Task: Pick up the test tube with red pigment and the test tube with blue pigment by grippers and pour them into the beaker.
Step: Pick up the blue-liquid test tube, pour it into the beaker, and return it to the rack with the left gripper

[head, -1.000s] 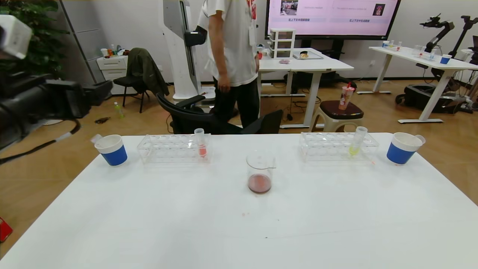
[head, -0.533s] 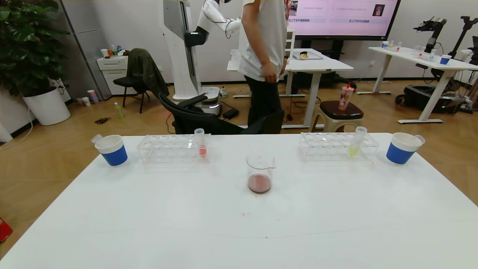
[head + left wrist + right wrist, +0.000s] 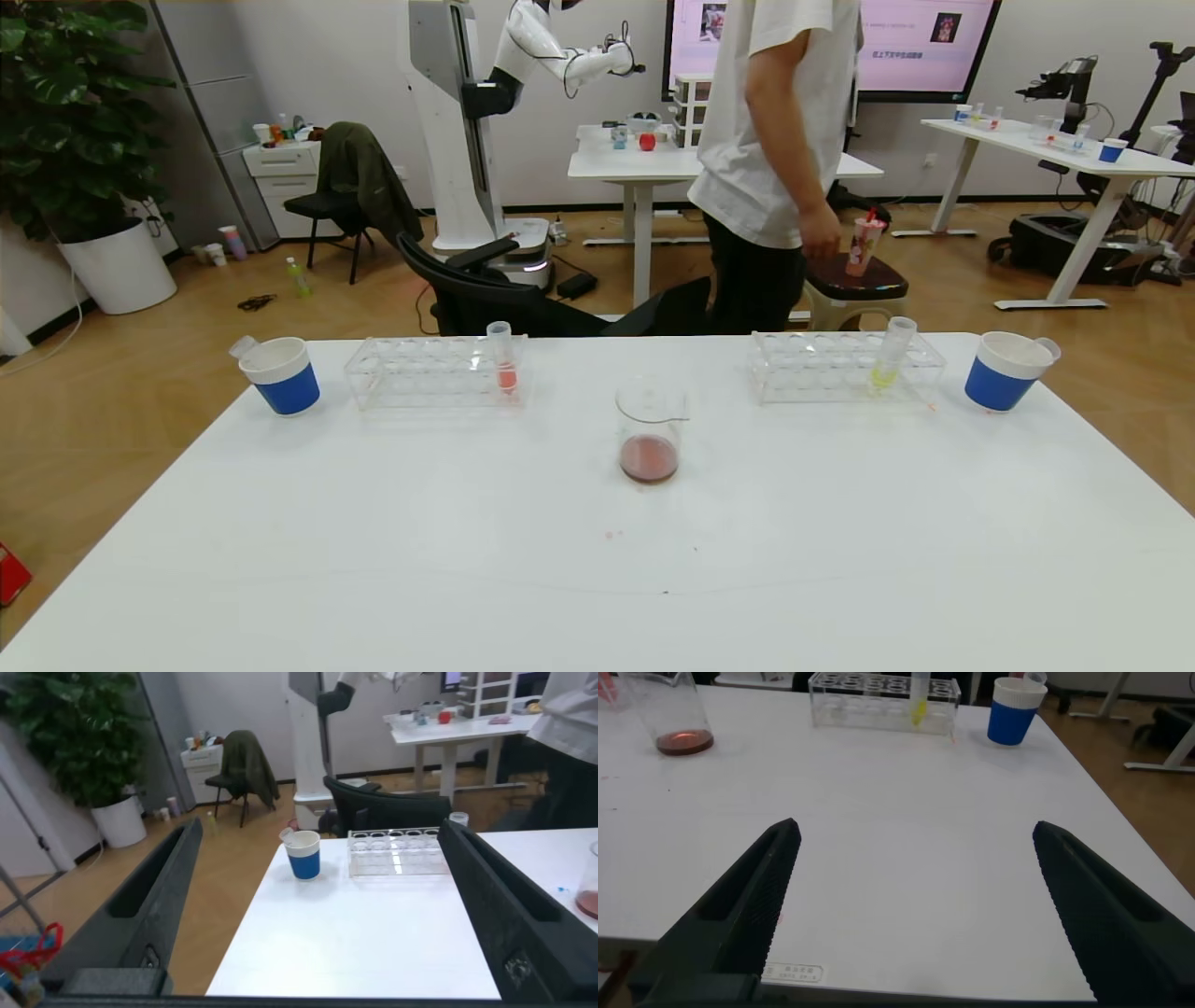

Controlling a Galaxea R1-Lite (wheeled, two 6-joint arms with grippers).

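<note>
Evidently, pouring is judged done: reddish liquid is held in the beaker point(image 3: 650, 437). Both hands, left hand point(image 3: 318, 915) and right hand point(image 3: 910, 905), are spread, empty. No blue tube is seen.

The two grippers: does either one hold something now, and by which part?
Nothing is held. The left gripper and the right gripper are both open and empty above the table.

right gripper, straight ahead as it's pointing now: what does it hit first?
Probably nothing soon. The right gripper is open over bare table. Far ahead on its line stands the clear rack holding the yellow-green tube; the beaker and blue cup sit off to either side. Depth is uncertain.
</note>
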